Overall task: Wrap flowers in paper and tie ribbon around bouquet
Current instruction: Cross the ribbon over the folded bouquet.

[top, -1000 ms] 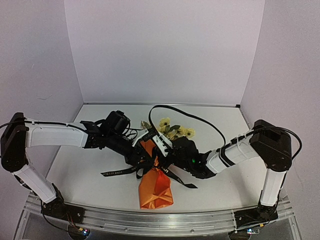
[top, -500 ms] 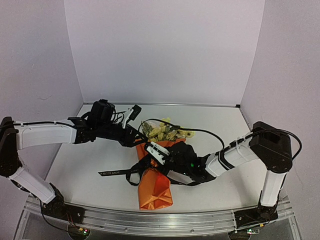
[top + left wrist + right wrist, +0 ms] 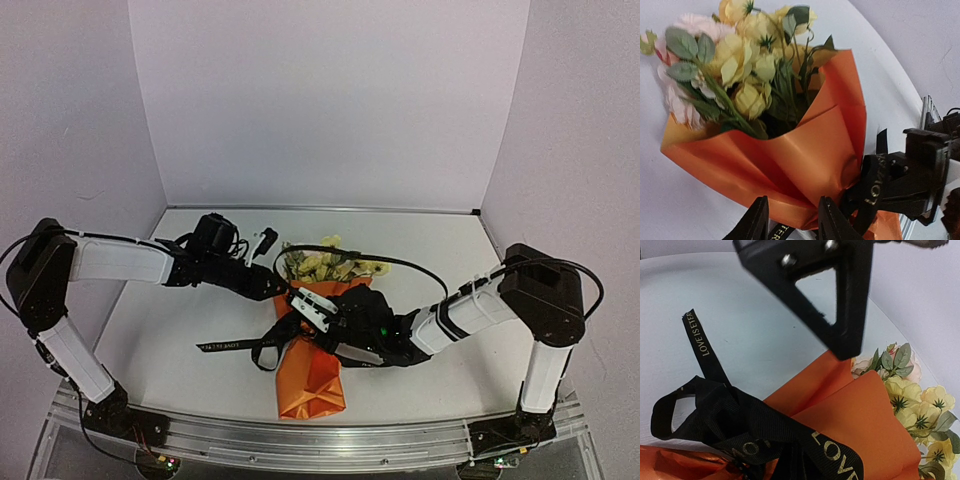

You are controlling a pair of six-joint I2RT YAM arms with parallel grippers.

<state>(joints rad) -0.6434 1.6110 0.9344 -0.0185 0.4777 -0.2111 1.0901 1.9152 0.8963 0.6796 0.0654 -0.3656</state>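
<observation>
— Grippers, quick?
— My left gripper (image 3: 792,222): fingers spread with a gap showing, at the left edge of the paper (image 3: 805,160). Can't tell if they touch it. My right gripper (image 3: 847,345): pressed together, nothing seen between the tips.

— Where's the bouquet?
— The bouquet (image 3: 310,375) lies on the table (image 3: 170,330) between my arms. Narrow end toward my bases, flowers (image 3: 335,265) toward the back wall (image 3: 320,100). The ribbon (image 3: 235,345) crosses the cone's middle, with one tail trailing left on the table.

— What do only the wrist views give?
— Left wrist: the cone's open mouth, yellow and pale pink blooms, green leaves, and my right gripper just beside the ribbon. Right wrist: a loose loop in the ribbon and light lettering reading LOVE. Only the top view shows the whole cone, both arms, and a black cable (image 3: 400,262) arcing over the flowers.

— Surface, room?
— White table, plain pale lilac walls on three sides, aluminium rail (image 3: 300,440) along the near edge.
</observation>
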